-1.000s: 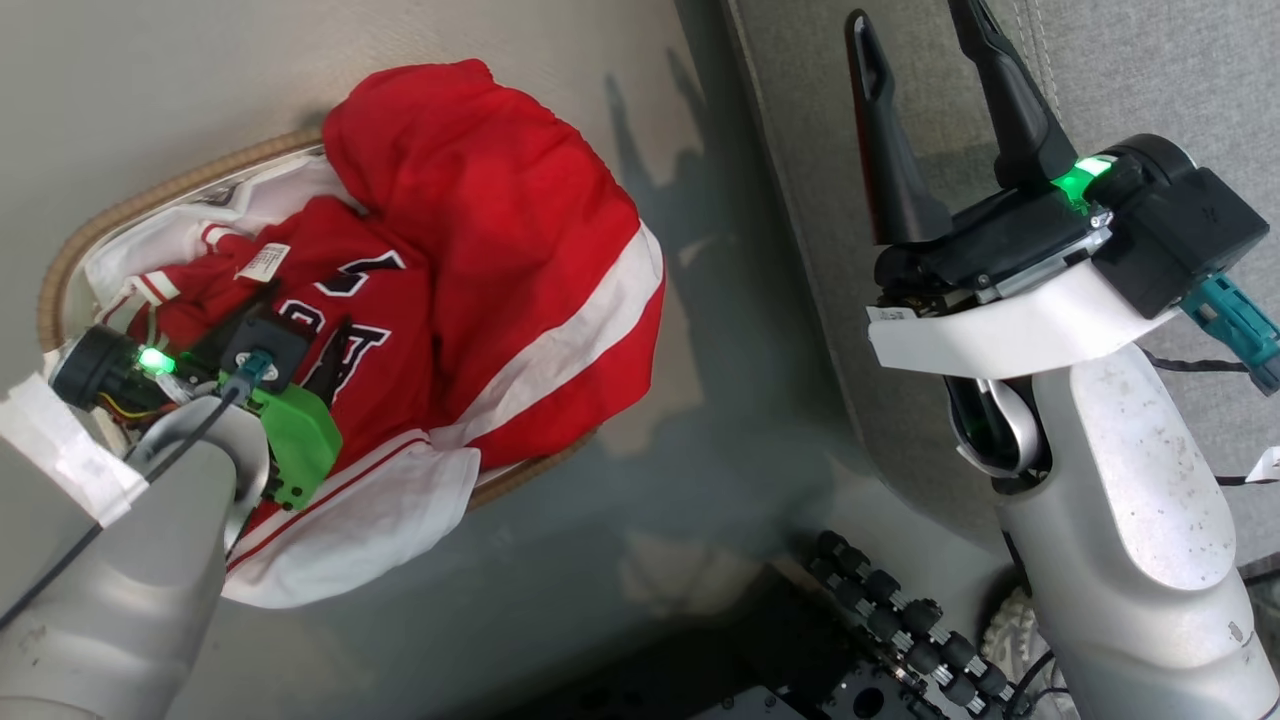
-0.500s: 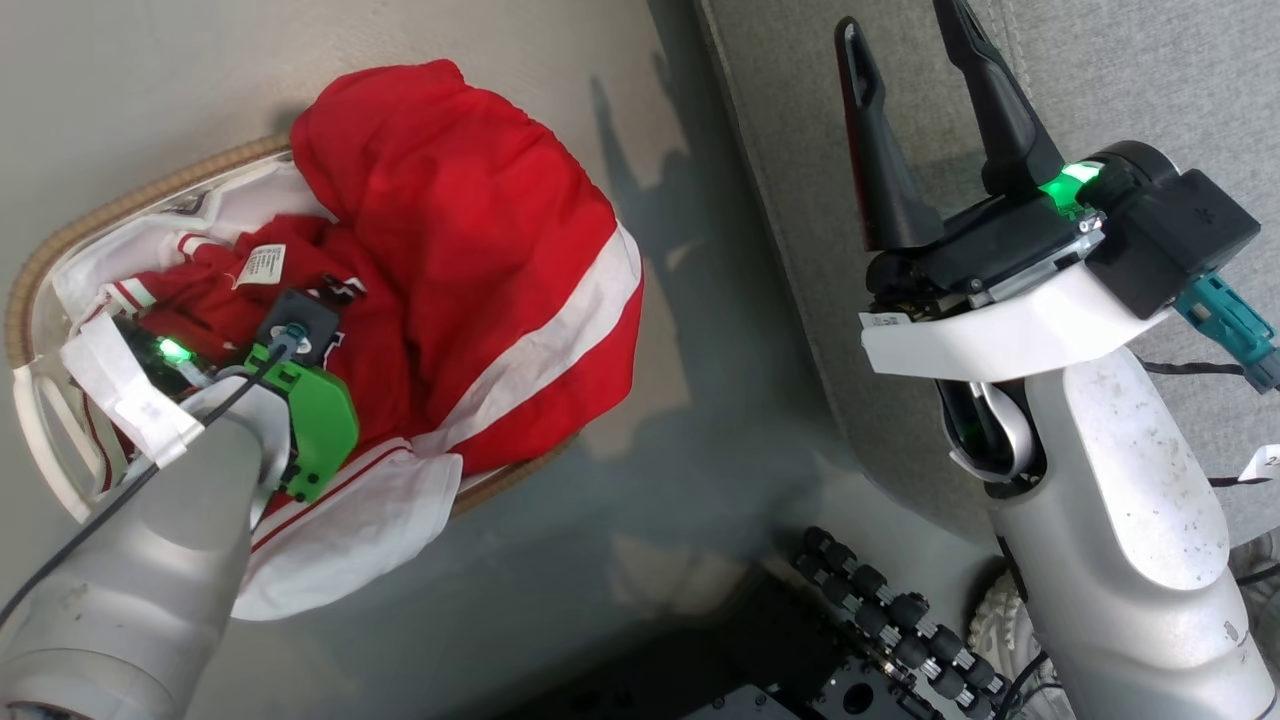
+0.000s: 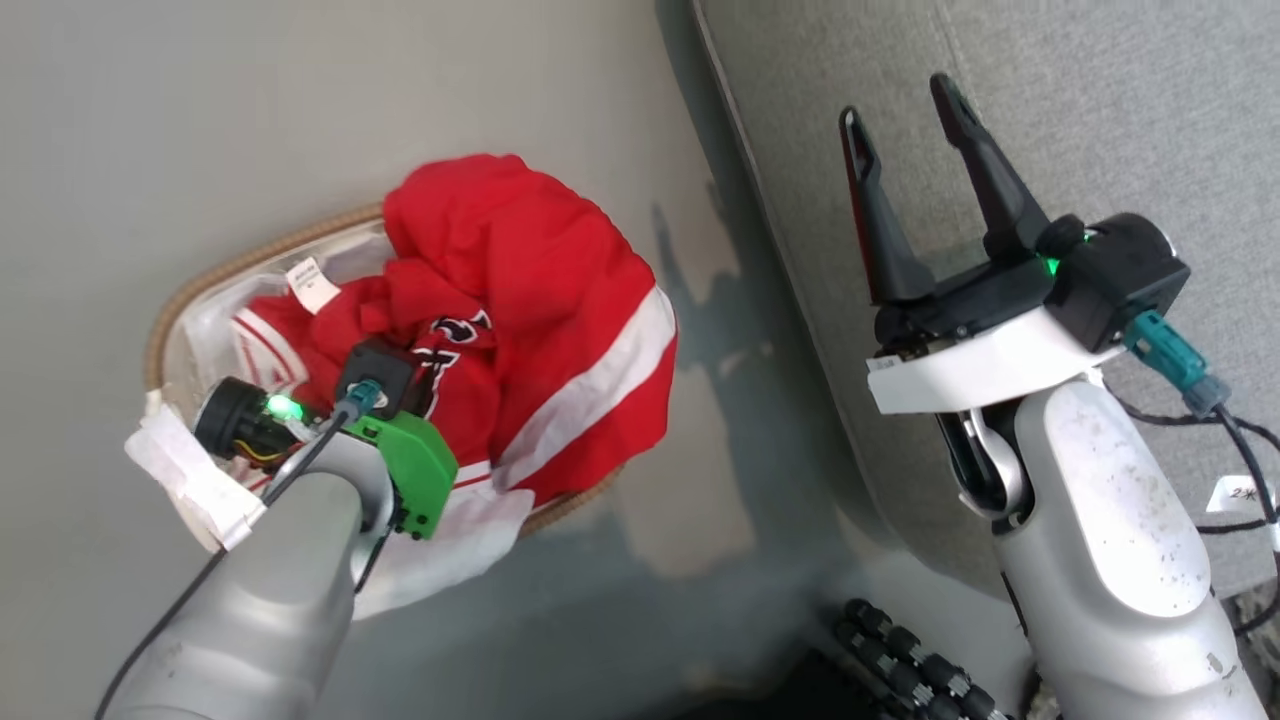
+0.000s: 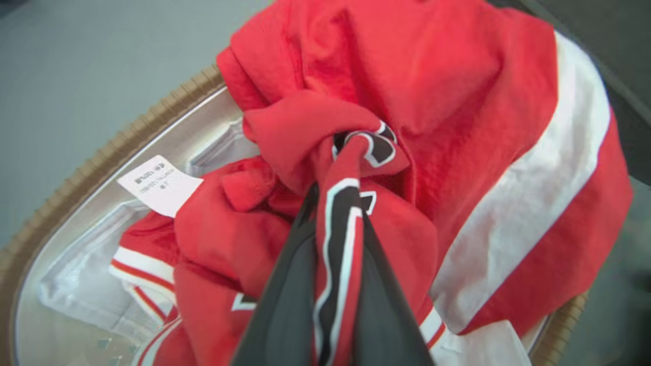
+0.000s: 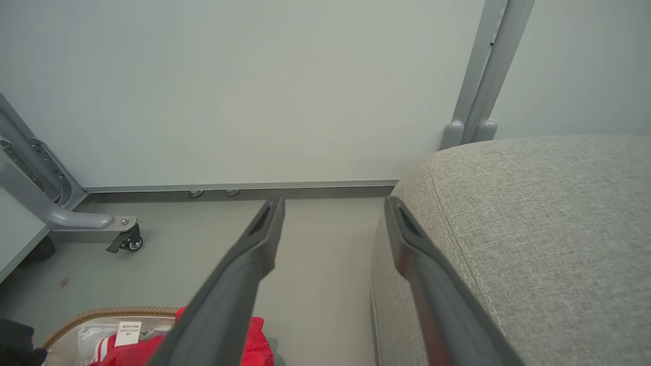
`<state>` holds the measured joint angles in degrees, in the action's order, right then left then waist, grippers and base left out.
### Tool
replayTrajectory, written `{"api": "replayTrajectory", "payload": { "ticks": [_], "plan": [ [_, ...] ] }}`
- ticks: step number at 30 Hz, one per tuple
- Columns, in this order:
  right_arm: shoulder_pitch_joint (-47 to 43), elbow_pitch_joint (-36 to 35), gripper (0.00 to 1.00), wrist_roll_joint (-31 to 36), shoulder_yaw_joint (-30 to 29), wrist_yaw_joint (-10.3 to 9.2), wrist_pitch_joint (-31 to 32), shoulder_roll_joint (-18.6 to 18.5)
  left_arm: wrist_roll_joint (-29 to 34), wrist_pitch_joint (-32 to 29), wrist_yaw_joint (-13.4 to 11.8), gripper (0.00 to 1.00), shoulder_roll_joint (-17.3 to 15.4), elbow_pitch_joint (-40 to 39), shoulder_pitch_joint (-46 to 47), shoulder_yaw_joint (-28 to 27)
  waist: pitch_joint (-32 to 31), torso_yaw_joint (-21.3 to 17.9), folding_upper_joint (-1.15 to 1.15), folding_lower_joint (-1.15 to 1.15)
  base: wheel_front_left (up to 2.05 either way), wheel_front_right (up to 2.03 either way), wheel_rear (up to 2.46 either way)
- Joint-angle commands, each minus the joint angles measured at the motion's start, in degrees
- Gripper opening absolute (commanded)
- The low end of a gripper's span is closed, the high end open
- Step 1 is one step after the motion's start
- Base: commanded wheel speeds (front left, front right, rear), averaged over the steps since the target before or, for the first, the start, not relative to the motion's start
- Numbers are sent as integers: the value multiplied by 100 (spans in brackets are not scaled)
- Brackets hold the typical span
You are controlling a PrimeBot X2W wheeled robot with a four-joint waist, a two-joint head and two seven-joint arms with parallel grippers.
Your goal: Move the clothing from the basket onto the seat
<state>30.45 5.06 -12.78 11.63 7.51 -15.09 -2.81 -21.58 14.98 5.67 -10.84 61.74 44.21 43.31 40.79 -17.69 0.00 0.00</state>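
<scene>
Right gripper (image 3: 895, 100), in the head view, stands wide open and empty by the large grey fabric seat (image 3: 1100, 100), with the red sports clothing (image 3: 540, 270) heaped in the brown-rimmed white plastic basket (image 3: 255, 258). Left wrist view: the left gripper (image 4: 338, 203) is clamped on a fold of black-lettered red jersey (image 4: 346, 244). Right wrist view: spread fingers (image 5: 254, 254) beside the seat.

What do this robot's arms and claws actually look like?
The right forearm and left forearm are smooth silver-grey shells. The right gripper and left gripper each have two long, dark, tapering fingers. The right wrist has a white collar, a black box with a green light, and a teal plug on a black cable. The left wrist carries a bright green plastic bracket and white tape.
</scene>
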Motion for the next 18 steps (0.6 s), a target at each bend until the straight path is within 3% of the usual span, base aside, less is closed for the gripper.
{"api": "replayTrajectory", "payload": {
  "ticks": [1,11,18],
  "plan": [
    [-162,74,100,61,-53,-4,-11,-26,-49,22,-84,0,6,-215,-223,-103,-697,446,0,0,0,0,0],
    [-765,465,100,405,-171,-4,-10,-27,114,24,-271,0,106,-1631,-1426,-941,-1831,969,0,0,0,0,0],
    [-1224,710,100,536,-205,-4,-11,-28,370,26,-163,0,312,-2334,-2168,-1524,-2602,1238,0,0,0,0,0]
  ]
}}
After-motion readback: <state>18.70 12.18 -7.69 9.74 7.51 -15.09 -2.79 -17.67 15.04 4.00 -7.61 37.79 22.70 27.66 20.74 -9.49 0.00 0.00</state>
